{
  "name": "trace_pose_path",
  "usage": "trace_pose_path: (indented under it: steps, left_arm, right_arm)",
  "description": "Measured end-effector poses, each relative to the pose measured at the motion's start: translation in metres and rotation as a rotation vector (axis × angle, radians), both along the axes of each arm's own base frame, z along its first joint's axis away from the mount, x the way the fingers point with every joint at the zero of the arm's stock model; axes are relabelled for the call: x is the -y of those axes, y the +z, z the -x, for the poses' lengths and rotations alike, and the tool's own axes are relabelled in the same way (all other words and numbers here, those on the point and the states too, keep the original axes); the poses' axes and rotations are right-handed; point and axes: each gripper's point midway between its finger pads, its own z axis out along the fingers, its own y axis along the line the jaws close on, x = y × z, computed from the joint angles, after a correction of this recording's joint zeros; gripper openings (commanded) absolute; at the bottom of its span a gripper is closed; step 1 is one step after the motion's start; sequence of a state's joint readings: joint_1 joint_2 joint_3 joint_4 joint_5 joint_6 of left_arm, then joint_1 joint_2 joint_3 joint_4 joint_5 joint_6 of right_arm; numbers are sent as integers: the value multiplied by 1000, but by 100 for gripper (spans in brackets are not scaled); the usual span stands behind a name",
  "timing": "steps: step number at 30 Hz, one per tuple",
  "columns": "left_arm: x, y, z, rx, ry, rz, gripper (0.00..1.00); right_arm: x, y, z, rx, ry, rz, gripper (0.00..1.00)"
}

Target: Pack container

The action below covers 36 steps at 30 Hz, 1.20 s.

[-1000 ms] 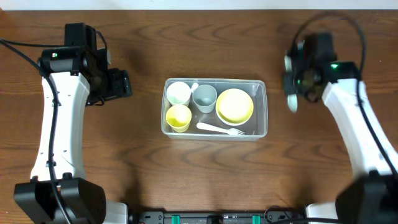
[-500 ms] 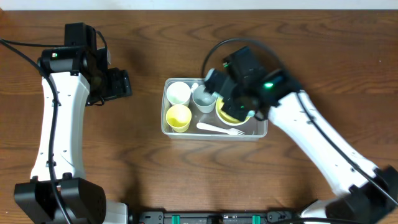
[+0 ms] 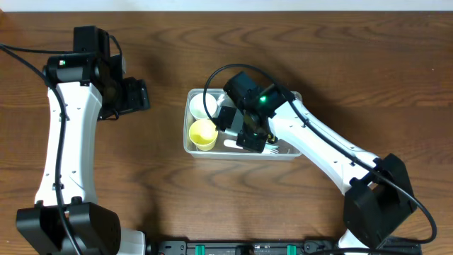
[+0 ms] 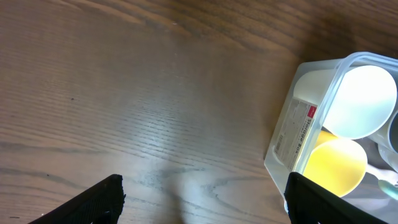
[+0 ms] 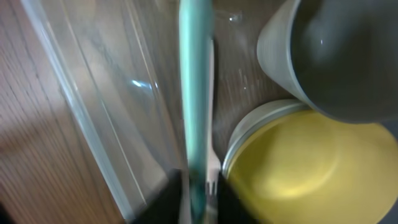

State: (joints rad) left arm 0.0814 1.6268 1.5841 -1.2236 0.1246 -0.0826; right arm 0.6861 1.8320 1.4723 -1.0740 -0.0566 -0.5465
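Note:
The clear rectangular container [image 3: 294, 153] stands mid-table. It holds a white cup [image 3: 202, 106], a yellow cup [image 3: 203, 133], a white fork [image 3: 272, 150], and a grey cup and yellow bowl mostly hidden under my right arm. My right gripper [image 3: 245, 134] is just above the container, opening to release a thin teal utensil [image 5: 194, 93]. In the right wrist view the utensil hangs beside the fork [image 5: 212, 167], between the container wall [image 5: 93, 106] and the yellow bowl [image 5: 311, 168], with the grey cup [image 5: 329, 56] above. My left gripper [image 3: 134, 95] is open and empty, left of the container.
The left wrist view shows bare wood under the open left gripper [image 4: 205, 208]. At its right edge are the container's labelled end [image 4: 292, 134], the white cup [image 4: 360, 102] and the yellow cup [image 4: 336, 168]. The table is dark brown wood all round.
My right arm has swung from the far right of the table to over the container and lowered the teal utensil into it. The left arm has not moved.

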Motion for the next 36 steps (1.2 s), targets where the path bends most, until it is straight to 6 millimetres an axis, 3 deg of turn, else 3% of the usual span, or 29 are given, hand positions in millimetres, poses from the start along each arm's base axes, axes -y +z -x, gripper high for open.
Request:
trace_pose_path:
  steps: [3, 11, 15, 18, 20, 23, 27, 28, 29, 36]
  left_arm:
    - [0, 0, 0, 0, 0, 0, 83]
    - [0, 0, 0, 0, 0, 0, 83]
    - [0, 0, 0, 0, 0, 0, 83]
    - [2, 0, 0, 0, -12, -1, 83]
    - [6, 0, -1, 4, -36, -4, 83]
    - [20, 2, -10, 44, -103, -13, 83]
    - [45, 8, -28, 128, -211, -26, 84]
    - [49, 9, -31, 141, -229, -28, 98]
    - [54, 10, -33, 155, -249, -30, 98]
    - [57, 12, -38, 177, -272, -53, 98]
  right_arm:
    - [0, 0, -1, 2, -12, -1, 52]
    - [0, 5, -28, 104, -183, -17, 50]
    - [16, 37, -63, 243, -414, -92, 61]
    - [49, 82, -90, 349, -645, -203, 89]
    - [86, 114, -106, 418, -809, -277, 99]
    - [150, 147, -119, 491, -1023, -339, 99]
    - [203, 147, -125, 492, -1188, -342, 99]
    - [212, 144, -126, 485, -1217, -340, 99]
    - [220, 142, -127, 477, -1241, -341, 99]
    - [250, 143, -133, 474, -1316, -378, 99]
